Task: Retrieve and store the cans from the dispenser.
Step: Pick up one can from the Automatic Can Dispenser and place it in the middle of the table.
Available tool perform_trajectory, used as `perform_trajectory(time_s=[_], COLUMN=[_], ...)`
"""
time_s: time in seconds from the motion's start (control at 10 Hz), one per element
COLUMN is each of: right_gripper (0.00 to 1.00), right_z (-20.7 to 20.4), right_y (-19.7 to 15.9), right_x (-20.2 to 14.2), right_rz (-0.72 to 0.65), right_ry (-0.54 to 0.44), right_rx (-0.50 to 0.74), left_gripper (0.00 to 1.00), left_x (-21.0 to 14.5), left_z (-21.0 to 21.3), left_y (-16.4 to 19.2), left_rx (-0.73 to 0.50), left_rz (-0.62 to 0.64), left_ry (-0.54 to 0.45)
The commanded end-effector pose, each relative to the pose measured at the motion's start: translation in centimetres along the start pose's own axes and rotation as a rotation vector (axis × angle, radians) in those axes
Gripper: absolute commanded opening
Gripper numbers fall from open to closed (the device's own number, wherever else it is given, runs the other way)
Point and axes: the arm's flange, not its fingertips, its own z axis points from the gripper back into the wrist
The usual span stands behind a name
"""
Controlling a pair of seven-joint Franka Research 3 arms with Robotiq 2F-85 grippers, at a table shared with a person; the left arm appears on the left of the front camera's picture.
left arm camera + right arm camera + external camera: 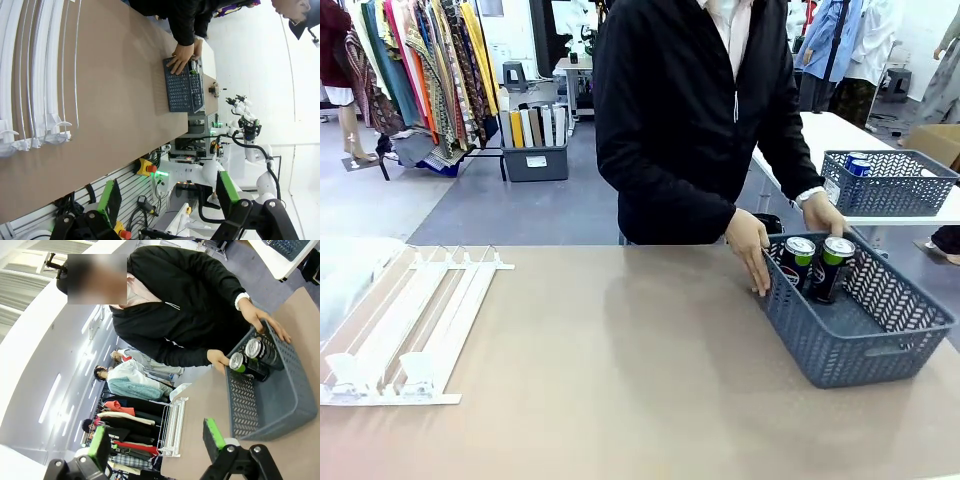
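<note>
Two dark cans [817, 262] with silver tops stand upright, touching, in the far corner of a grey-blue lattice basket [880, 345] at the right end of the worktop [640, 370]. The person across the table holds that basket's far end, one hand [751, 247] on its left corner, the other hand [823, 213] on its far rim. The white dispenser [405, 325] lies at the worktop's left edge, its lanes bare. The left gripper [167, 197] has its green-padded fingers spread wide, holding nothing; the right gripper [157, 445] is likewise wide and holds nothing.
</note>
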Motion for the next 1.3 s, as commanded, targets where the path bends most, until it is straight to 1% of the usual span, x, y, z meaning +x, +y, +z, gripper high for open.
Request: perform_trajectory(time_s=[0.0, 1.2], right_gripper=[1.00, 1.00], right_z=[-0.21, -0.21], right_y=[0.19, 0.19], right_x=[0.19, 0.19], right_rz=[0.027, 0.027], right_ry=[-0.011, -0.011], right_rx=[0.024, 0.024], left_gripper=[1.00, 1.00], left_x=[-0.19, -0.19], left_z=[0.13, 0.13], left_y=[0.22, 0.22], left_rx=[-0.005, -0.005], left_rz=[-0.018, -0.018], left_ry=[0.008, 0.008])
